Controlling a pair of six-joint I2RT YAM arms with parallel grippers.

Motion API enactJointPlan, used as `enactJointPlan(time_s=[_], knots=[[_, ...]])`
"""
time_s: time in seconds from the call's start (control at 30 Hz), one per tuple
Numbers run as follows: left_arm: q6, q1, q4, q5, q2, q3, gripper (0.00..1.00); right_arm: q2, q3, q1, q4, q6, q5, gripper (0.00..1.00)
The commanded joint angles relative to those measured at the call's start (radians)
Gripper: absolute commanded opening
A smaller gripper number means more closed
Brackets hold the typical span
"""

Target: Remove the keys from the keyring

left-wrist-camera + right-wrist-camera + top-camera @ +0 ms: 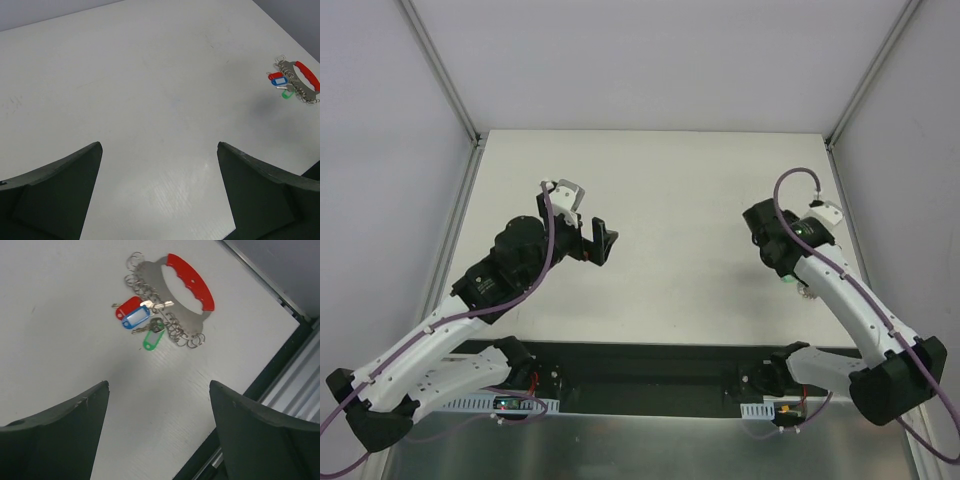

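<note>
Big pale tabletop (pixel 670 180), nothing on it that I can see apart from one thing. The left arm (pixel 450 320) reaches in over the left-middle. The right arm (pixel 850 300) is bent over the right side, toward the near edge. The left fingers (pixel 60 195) are spread wide with nothing between them, hanging over blank surface. The right fingers (pixel 260 430) are wide apart too and also holding nothing. They hover well above the table, short of the bit that matters.

That's the keyring (pixel 152 277) — a flat silvery crescent with a red grip (pixel 192 275) on its outer curve and a row of little wire rings along the other edge. It lies flat on the tabletop near the right-hand near corner, mostly hidden under the right arm from above. Bunched against the rings are the keys (pixel 159 304), with a red tag (pixel 128 307), a blue tag (pixel 136 317) and a green tag (pixel 151 340).

Progress-wise I'd call it zero so far — every key looks to be on the ring, none lies off alone, and nothing is gripped. The whole job is left: pin the ring, then work each key off.
</note>
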Motion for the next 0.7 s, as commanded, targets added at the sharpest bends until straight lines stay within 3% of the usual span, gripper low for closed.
enactJointPlan(time_s=[0.0, 0.1, 0.37, 0.43, 0.67], knots=[[-0.013, -0.004, 0.01, 0.018, -0.024, 0.005, 0.99, -0.041, -0.068, -0.18, -0.036, 0.045, -0.123, 0.76], [-0.015, -0.004, 0.01, 0.024, -0.03, 0.002, 0.99, -0.084, -0.16, -0.333, 0.085, 0.004, -0.218, 0.7], [-0.015, -0.01, 0.013, 0.007, -0.004, 0.001, 0.99, -0.072, -0.277, -0.617, 0.366, -0.275, -0.353, 0.71], [-0.009, -0.01, 0.01, 0.016, 0.015, 0.005, 0.99, -0.038, -0.286, -0.659, 0.443, -0.309, -0.455, 0.7], [0.031, -0.01, 0.019, -0.074, 0.056, -0.005, 0.99, 0.122, -0.277, -0.729, 0.55, -0.416, -0.551, 0.73]])
